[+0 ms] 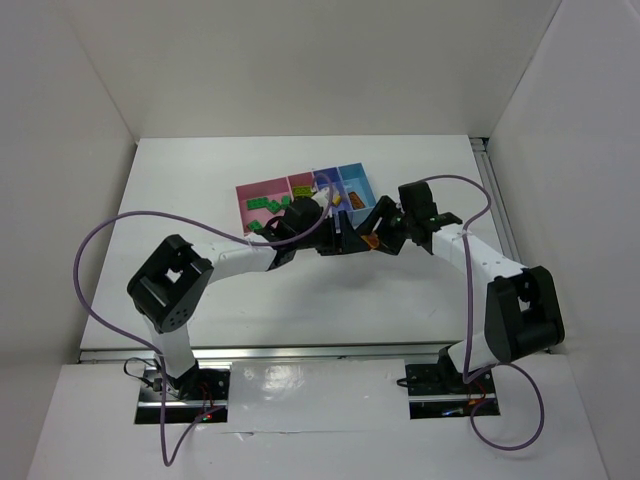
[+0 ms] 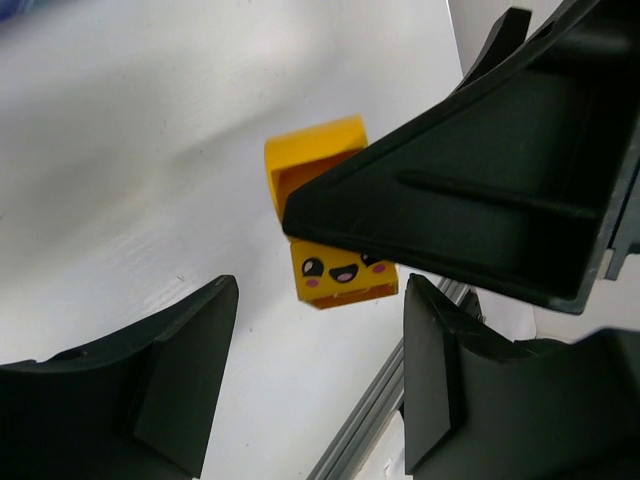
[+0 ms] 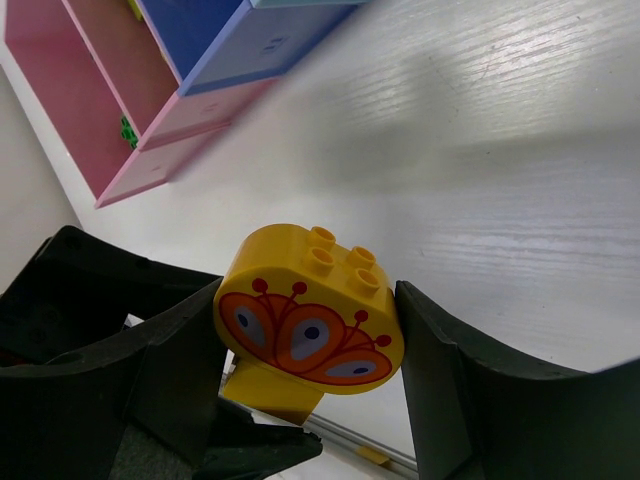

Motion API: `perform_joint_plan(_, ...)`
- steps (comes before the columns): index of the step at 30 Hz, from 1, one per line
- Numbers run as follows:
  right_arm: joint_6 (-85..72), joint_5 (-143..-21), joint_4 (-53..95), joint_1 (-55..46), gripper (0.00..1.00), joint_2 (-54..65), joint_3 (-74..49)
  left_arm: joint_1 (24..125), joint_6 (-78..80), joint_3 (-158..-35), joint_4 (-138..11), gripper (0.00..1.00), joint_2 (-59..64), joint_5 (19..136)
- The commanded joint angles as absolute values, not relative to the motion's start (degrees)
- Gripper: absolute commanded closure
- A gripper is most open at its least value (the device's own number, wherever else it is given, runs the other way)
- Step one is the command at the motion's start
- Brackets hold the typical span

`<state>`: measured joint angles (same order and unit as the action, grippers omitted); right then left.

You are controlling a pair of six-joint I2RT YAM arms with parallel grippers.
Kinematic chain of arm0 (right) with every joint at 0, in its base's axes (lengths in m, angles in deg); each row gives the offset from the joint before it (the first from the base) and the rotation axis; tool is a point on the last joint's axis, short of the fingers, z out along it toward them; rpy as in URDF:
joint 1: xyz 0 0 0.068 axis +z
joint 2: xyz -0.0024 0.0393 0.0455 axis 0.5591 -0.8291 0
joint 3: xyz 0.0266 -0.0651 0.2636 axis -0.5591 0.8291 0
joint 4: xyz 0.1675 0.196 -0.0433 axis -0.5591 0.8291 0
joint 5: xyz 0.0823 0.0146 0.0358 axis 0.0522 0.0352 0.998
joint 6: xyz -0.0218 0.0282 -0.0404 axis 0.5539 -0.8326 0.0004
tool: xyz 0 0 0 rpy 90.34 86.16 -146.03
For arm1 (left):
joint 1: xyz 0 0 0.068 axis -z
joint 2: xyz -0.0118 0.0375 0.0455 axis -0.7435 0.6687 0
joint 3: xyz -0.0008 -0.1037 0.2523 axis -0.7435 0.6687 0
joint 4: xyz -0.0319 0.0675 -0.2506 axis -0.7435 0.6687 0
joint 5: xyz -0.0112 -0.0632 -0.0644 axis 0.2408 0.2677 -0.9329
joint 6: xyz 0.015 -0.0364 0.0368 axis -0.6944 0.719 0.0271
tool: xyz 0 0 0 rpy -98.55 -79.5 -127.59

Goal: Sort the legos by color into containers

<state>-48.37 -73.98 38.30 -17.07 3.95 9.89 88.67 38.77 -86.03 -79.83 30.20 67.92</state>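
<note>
My right gripper (image 3: 308,335) is shut on a yellow lego (image 3: 300,300) with a rounded body, orange petal print and studs on top; a second yellow block (image 3: 268,388) hangs under it. In the left wrist view that lower block is a smiley-face brick (image 2: 340,272) under the right gripper's black finger (image 2: 470,190). My left gripper (image 2: 320,285) is open, its tips on either side of the brick's lower edge, the left finger (image 2: 190,360) clearly apart from it. From above, both grippers meet just in front of the containers (image 1: 262,192), the left gripper (image 1: 338,240) facing the right gripper (image 1: 372,238).
Dark green legos (image 1: 270,206) lie in the wide pink bin. Lime pieces (image 1: 302,190) are in the narrow pink bin (image 3: 120,60), yellow ones (image 1: 337,198) in the violet-blue bin (image 3: 250,50). The light blue bin (image 1: 358,183) ends the row.
</note>
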Motion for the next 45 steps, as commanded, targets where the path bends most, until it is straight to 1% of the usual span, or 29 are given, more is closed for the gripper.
perform_joint_plan(1, -48.38, -72.06, 36.3, -17.03, 0.59, 6.02, 9.87, 89.42, 37.68, -88.55, -82.97, 0.3, 29.68, 68.89)
perform_joint_plan(7, -47.85, -71.54, 35.69, -17.03, 0.59, 6.02, 9.88, 89.43, 38.99, -87.14, -84.73, 0.3, 28.88, 70.03)
perform_joint_plan(12, -47.85, -71.0, 35.69, -17.03, 0.59, 6.02, 9.88, 89.43, 39.61, -89.51, -82.8, 0.35, 31.43, 70.56)
perform_joint_plan(15, -47.32, -71.61, 36.3, -17.03, 0.59, 6.02, 9.88, 89.43, 40.75, -89.51, -82.8, 0.4, 31.43, 71.18)
perform_joint_plan(17, -47.32, -71.62, 36.3, -17.03, 0.59, 6.55, 9.88, 89.43, 40.75, -89.51, -83.32, 0.48, 32.04, 71.18)
perform_joint_plan(18, -47.32, -71.01, 36.3, -17.03, 0.59, 6.55, 10.58, 89.43, 40.75, -90.21, -83.32, 0.5, 32.05, 71.18)
perform_joint_plan(19, -47.32, -71.0, 35.52, -17.03, 0.59, 6.55, 10.58, 89.43, 41.27, -90.22, -83.32, 0.56, 32.74, 71.18)
perform_joint_plan(20, -47.32, -70.39, 35.51, -17.03, 0.59, 6.55, 10.58, 89.43, 41.28, -90.74, -83.32, 0.74, 32.75, 70.31)
perform_joint_plan(21, -46.8, -69.87, 35.51, -17.03, 0.59, 6.55, 10.58, 89.43, 41.98, -90.74, -83.32, 0.79, 32.75, 69.78)
perform_joint_plan(23, -46.18, -69.86, 36.12, -17.03, 0.59, 6.55, 10.58, 89.43, 41.98, -90.74, -83.32, 0.84, 32.75, 69.25)
perform_joint_plan(26, -46.18, -70.39, 36.13, -17.03, 0.59, 7.17, 10.58, 89.43, 41.98, -90.13, -83.32, 0.85, 32.75, 69.25)
perform_joint_plan(27, -46.18, -71.0, 36.13, -17.03, 0.59, 7.78, 10.58, 89.43, 41.98, -90.13, -83.32, 0.88, 32.75, 69.25)
perform_joint_plan(28, -46.18, -71.0, 36.13, -17.03, 0.59, 7.78, 11.19, 88.82, 41.98, -90.13, -81.67, 1.0, 32.75, 69.77)
perform_joint_plan(34, -44.33, -73.55, 38.32, -17.03, 0.59, 8.83, 11.2, 87.05, 41.37, -86.53, -80.86, 1.0, 31.09, 68.28)
perform_joint_plan(35, -43.81, -74.07, 38.32, -17.03, 0.56, 8.84, 11.2, 87.05, 40.67, -85.83, -80.86, 1.0, 31.08, 67.58)
perform_joint_plan(37, -43.8, -74.08, 38.32, -17.03, 0.52, 8.32, 11.2, 86.35, 39.7, -85.82, -80.86, 1.0, 31.08, 66.09)
perform_joint_plan(43, -41.96, -73.99, 39.55, -17.03, 0.52, 8.31, 11.2, 84.16, 32.76, -89.33, -76.03, 1.0, 33.1, 60.47)
perform_joint_plan(45, -41.96, -73.99, 39.55, -17.03, 0.38, 8.31, 11.2, 83.28, 31.88, -89.34, -76.55, 1.0, 33.72, 58.54)
